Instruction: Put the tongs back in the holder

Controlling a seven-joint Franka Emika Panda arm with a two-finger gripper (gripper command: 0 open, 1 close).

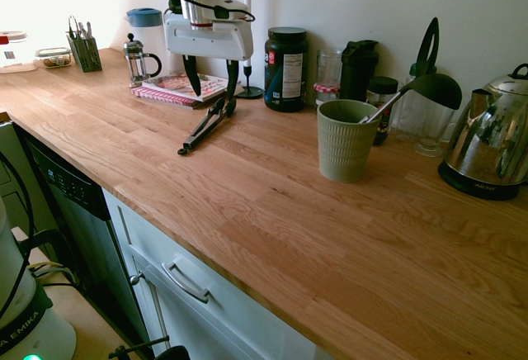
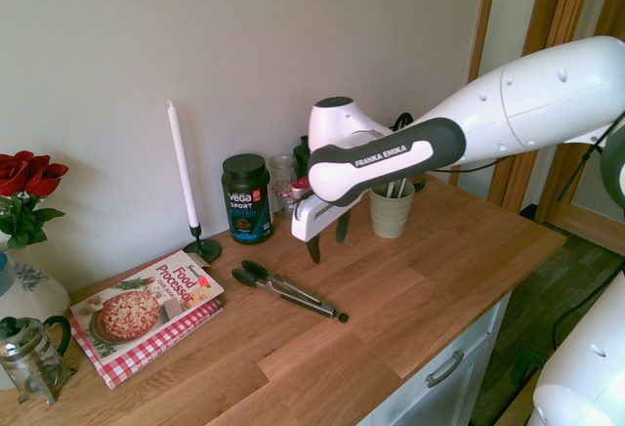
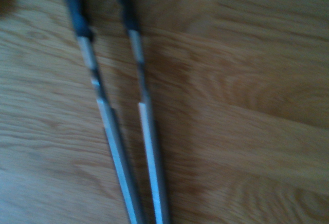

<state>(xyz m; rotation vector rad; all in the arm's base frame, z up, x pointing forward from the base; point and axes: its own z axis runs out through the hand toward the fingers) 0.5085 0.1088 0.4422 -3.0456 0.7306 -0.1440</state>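
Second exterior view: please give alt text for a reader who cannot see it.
The white arm's open claw hangs above black-and-metal tongs lying flat on a wooden counter. A sage-green holder stands behind it; a cookbook and candle sit alongside.

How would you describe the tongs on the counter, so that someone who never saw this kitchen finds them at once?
On the long wooden countertop, look in front of the red-checked cookbook and the white candle. There lie the long slim black-and-metal tongs flat on the wood, below the open gripper. Nothing else nearby is two thin metal arms ending in rounded black paddle tips.
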